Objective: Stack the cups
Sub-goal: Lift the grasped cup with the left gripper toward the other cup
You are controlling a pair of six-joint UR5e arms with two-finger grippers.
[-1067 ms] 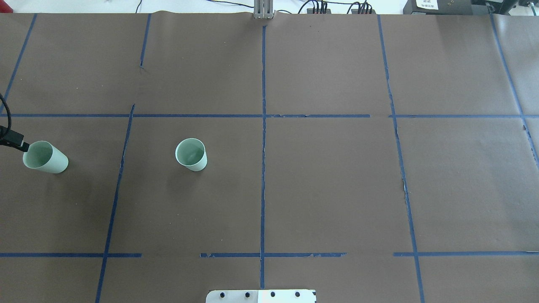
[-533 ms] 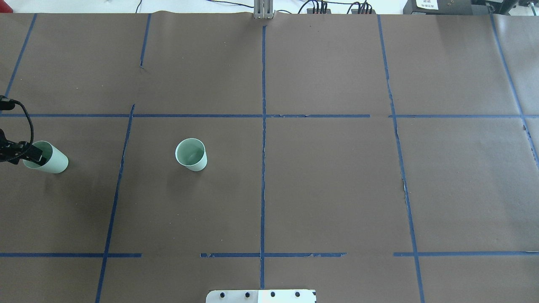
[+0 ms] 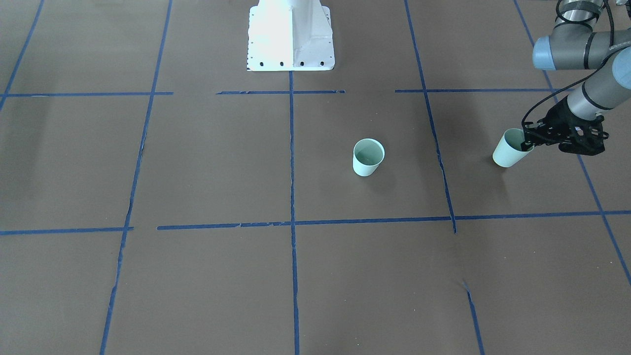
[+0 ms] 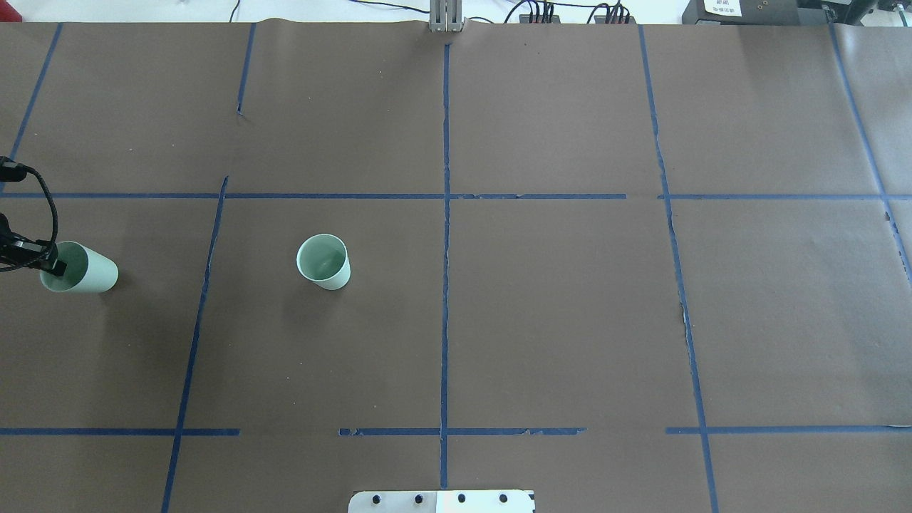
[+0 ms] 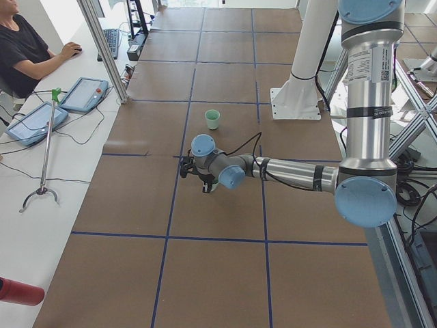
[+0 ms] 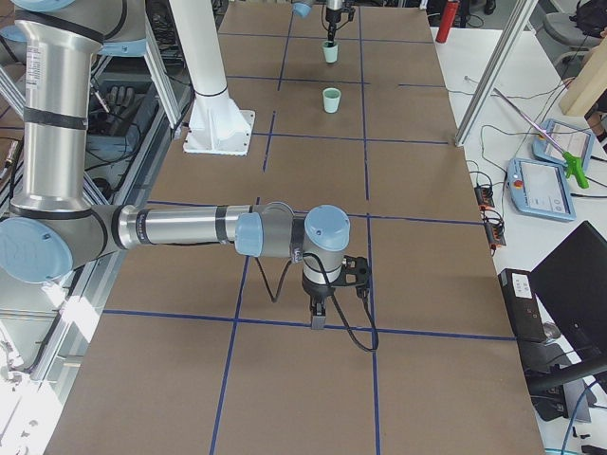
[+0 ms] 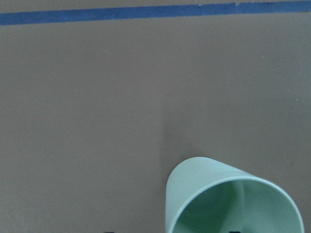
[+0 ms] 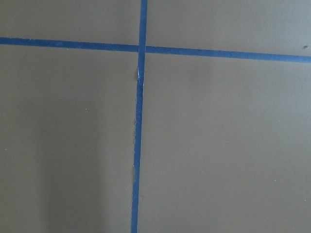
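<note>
- left gripper (image 4: 54,268): jaws just closed, clamped on the rim of the first cup (image 4: 91,271). Wrist view shows one tip outside the wall and one inside, pinching it.
- vs 0.5 s ago: the fingertip reaches less far over the cup's mouth and now sits at the rim's outer edge. 1.1 s ago it was only just touching that rim from outside.
- first cup: its base has shifted a hair toward the table (image 4: 570,320) centre since then. The inside looks darker, shaded by the gripper.
- first cup vs gripper: the mouth is right under the fingers and the body points away from the wrist. It sits at the far left of the table, on the robot's left.
- second cup (image 4: 323,261): upright, alone, same spot as before. Well apart from the first cup, on its right, left of the centre tape line (image 4: 445,285).
- right gripper (image 6: 317,320): over bare paper at a tape crossing, far from both cups. Can't tell whether it's open or closed.
</note>
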